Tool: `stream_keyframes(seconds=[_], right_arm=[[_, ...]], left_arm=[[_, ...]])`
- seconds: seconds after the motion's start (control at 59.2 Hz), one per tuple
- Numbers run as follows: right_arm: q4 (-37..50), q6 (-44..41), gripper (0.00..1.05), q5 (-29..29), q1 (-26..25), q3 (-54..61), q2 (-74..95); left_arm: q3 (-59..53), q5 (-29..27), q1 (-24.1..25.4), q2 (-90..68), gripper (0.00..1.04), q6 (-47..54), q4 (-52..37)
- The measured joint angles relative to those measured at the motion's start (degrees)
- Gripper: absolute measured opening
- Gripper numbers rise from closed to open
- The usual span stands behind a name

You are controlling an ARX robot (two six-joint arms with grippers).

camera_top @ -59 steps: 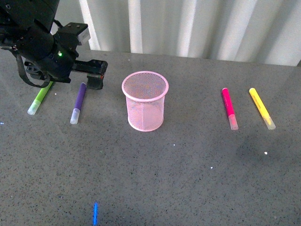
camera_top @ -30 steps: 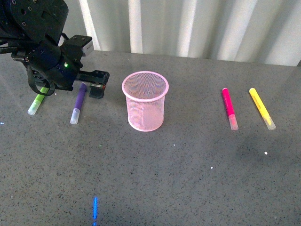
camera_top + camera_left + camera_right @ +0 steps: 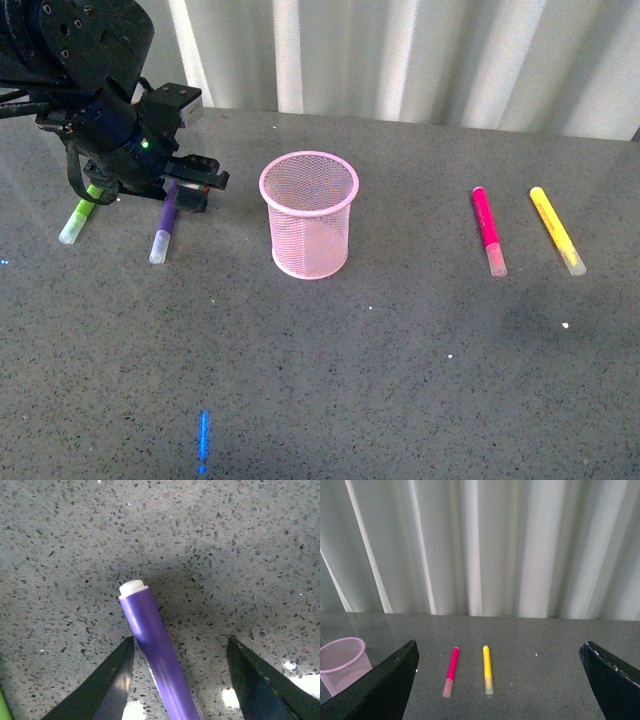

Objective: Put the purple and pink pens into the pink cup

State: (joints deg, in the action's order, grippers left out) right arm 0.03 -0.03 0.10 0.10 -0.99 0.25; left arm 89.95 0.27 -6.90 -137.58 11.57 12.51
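Left jaws wide astride purple pen (image 3: pixel 155 650)

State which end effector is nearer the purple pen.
Left. The left end effector, open, straddles the purple pen; the right end effector sits apart, facing the pink pen and yellow marker.

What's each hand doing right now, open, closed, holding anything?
Left hand: open, astride the purple pen, not gripping it.
Right hand: open, empty.

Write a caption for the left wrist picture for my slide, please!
The left gripper hangs open over the speckled grey table, with the purple pen lying between its two fingers.
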Motion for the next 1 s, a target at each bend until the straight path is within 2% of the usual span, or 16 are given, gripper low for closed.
stream_keyframes(seconds=[0.27, 0.338, 0.507, 0.642, 0.676, 0.726, 0.794, 0.895, 0.997], right_arm=[[0.00, 0.00, 0.98, 0.00, 0.00, 0.00, 0.00], [0.00, 0.00, 0.98, 0.00, 0.00, 0.00, 0.00], [0.00, 0.00, 0.98, 0.00, 0.00, 0.00, 0.00], [0.00, 0.00, 0.98, 0.00, 0.00, 0.00, 0.00], [0.00, 0.00, 0.98, 0.00, 0.00, 0.00, 0.00], [0.00, 0.00, 0.98, 0.00, 0.00, 0.00, 0.00], [0.00, 0.00, 0.98, 0.00, 0.00, 0.00, 0.00], [0.00, 0.00, 0.98, 0.00, 0.00, 0.00, 0.00], [0.00, 0.00, 0.98, 0.00, 0.00, 0.00, 0.00]], left_arm=[[0.02, -0.55, -0.20, -0.02, 0.20, 0.09, 0.28], [0.15, -1.62, -0.37, -0.02, 0.13, -0.81, 1.29], [0.15, -3.34, -1.07, 0.00, 0.13, -3.02, 1.53], [-1.05, -4.39, -1.46, 0.59, 0.13, -5.14, -2.27], [-2.29, -6.10, -1.62, 1.33, 0.13, -4.79, -5.60], [-6.14, -10.21, -2.08, 3.78, 0.13, -1.20, -15.96], [-7.85, -9.42, -2.19, 7.39, 0.13, -1.62, -22.60], [-9.90, -11.13, -2.60, 13.88, 0.13, -3.15, -30.49], [-12.66, -9.53, -3.28, 20.06, 0.13, -8.07, -38.25]])
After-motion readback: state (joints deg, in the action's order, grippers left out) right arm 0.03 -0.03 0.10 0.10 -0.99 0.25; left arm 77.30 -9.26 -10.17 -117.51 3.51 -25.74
